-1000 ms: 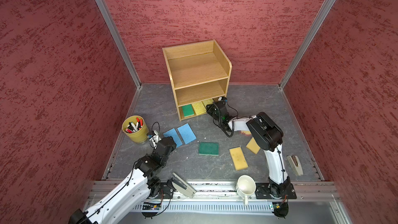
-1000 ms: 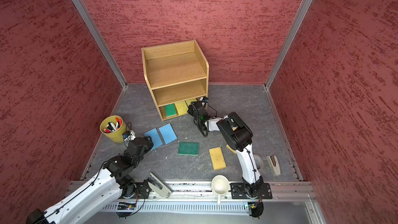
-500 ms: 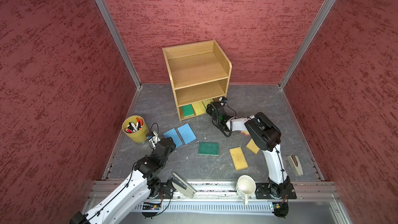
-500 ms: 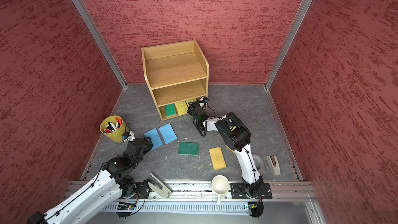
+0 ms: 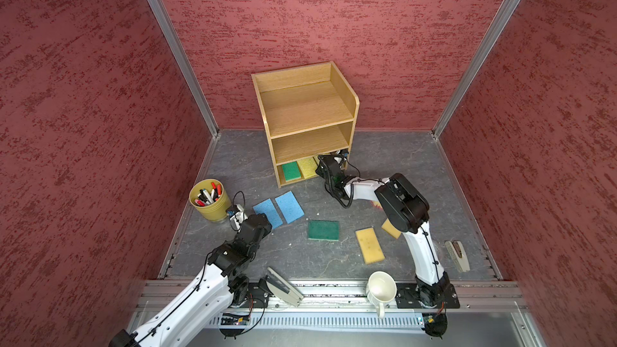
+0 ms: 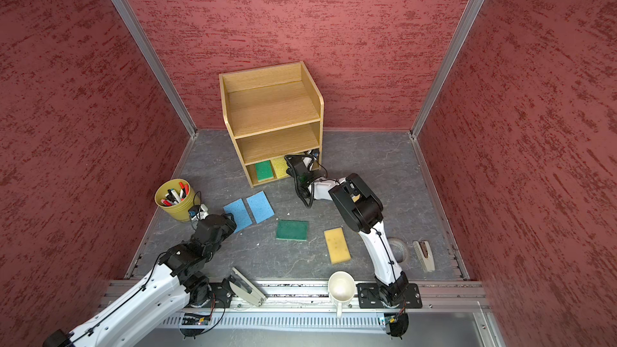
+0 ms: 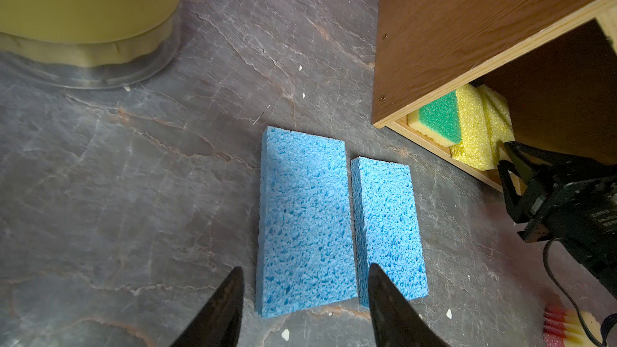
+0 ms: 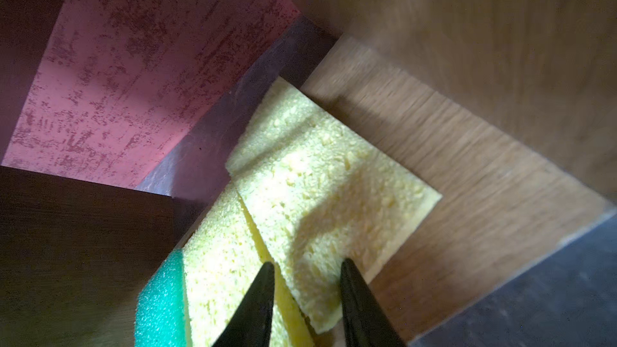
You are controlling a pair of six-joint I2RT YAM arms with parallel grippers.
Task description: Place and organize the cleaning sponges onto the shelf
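While the grey stone-patterned counter (image 5: 394,161) spreads across the whole cell, we find the light oak three-tier wooden shelf (image 5: 310,111) standing at its far side, open front towards the arms. The right end effector (image 8: 307,262) sits at the right part of the bottom tier. In the right wrist view its fingers stand apart above a bright yellow foam sponge (image 8: 327,188) and do not clamp it. The left end effector (image 7: 305,267) hangs low over the counter, fingers apart, straddling the near end of a blue foam sponge (image 7: 303,221); we cannot tell whether they touch it.

Near the left wall stands a yellow pen cup (image 5: 210,201).

Inside the bottom tier the bright yellow sponge lies flat against a second yellow foam sponge (image 8: 217,262), with a green-topped sponge (image 5: 291,171) at the tier's left end. On the counter a second blue foam sponge (image 7: 387,228) lies just beside the first. Further right lie a dark green rectangular sponge (image 5: 323,230), a yellow rectangular sponge (image 5: 369,245) and another yellow sponge (image 5: 390,229), partly hidden behind the right arm.
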